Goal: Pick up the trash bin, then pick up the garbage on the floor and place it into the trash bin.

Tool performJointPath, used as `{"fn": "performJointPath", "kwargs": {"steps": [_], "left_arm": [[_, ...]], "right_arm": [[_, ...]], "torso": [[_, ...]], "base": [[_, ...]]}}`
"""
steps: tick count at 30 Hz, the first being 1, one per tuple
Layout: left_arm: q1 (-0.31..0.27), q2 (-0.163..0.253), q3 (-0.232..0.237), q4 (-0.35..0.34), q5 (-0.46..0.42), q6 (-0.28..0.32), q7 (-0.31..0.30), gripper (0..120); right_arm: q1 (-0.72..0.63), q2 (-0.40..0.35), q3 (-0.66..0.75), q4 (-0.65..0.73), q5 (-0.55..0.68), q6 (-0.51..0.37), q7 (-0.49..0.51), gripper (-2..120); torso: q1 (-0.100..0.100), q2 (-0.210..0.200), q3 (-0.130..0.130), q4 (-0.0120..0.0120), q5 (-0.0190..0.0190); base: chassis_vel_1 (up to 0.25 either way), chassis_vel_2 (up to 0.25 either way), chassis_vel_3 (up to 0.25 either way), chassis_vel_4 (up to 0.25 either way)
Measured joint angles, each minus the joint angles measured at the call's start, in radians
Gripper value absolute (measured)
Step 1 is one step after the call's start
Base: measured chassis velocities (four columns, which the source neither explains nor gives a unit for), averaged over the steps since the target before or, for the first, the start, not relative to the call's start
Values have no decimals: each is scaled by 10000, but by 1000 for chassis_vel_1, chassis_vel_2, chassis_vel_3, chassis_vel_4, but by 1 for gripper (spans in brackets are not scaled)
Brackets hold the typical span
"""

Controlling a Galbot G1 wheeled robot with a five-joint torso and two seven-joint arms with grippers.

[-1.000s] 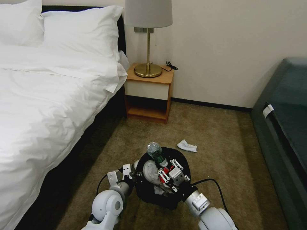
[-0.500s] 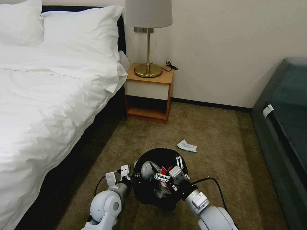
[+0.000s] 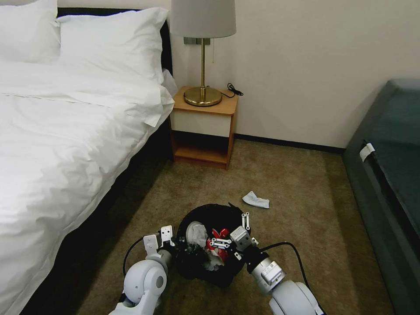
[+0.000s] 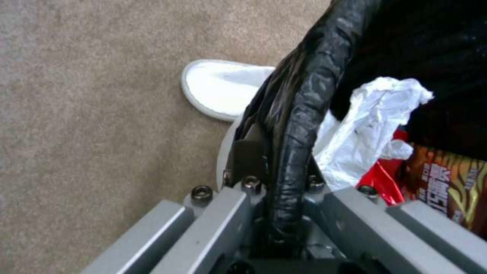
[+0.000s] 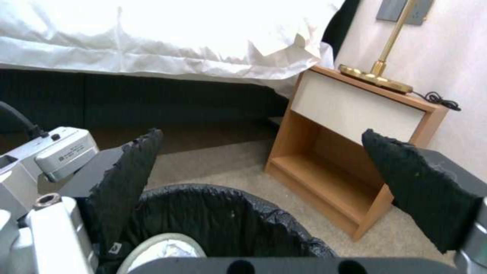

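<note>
The black trash bin (image 3: 205, 262) hangs just above the carpet, its rim (image 4: 299, 114) wrapped in a black liner. My left gripper (image 3: 176, 247) (image 4: 281, 167) is shut on that rim at the bin's left side. Inside lie white crumpled tissue (image 3: 197, 232) (image 4: 365, 125) and red packets (image 3: 218, 245) (image 4: 441, 182). My right gripper (image 3: 230, 230) (image 5: 261, 137) hovers over the bin's right side, its black pads (image 5: 416, 182) wide apart with nothing between them. A white tissue (image 3: 256, 200) lies on the carpet beyond the bin. A white slipper (image 4: 223, 87) lies on the carpet by the rim.
The bed (image 3: 57, 144) runs along the left. A wooden nightstand (image 3: 203, 127) (image 5: 350, 152) with a brass lamp (image 3: 202, 52) stands against the far wall. A dark green sofa (image 3: 389, 175) lines the right side. Open carpet (image 3: 306, 205) lies between bin and sofa.
A second ago my right gripper held a green bottle over the bin; it has let the bottle go and now stands open. The bin and my left arm have shifted slightly left.
</note>
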Motion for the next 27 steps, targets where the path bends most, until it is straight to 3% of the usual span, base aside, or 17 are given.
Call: {"fn": "performJointPath", "kwargs": {"steps": [7, 14, 19, 27], "left_arm": [[33, -18, 17, 35, -181, 76, -120, 0], [182, 6, 11, 91, -313, 84, -187, 0], [251, 36, -26, -221, -906, 343, -576, 0], [431, 159, -209, -1014, -1498, 529, -777, 0]], "right_arm": [[111, -41, 27, 91, -44, -3, -6, 100], [684, -583, 575, 907, 554, -432, 152, 100], [933, -1119, 1445, 1560, 1033, -639, 412, 100], [856, -857, 2502, 1683, 1326, -840, 1033, 100]], "torso": [[0, 0, 0, -1, 0], [0, -1, 0, 0, 0], [0, 0, 0, 0, 0], [0, -1, 0, -1, 0]], "base": [[0, 0, 0, 0], [0, 0, 0, 0], [0, 0, 0, 0], [0, 0, 0, 0]]}}
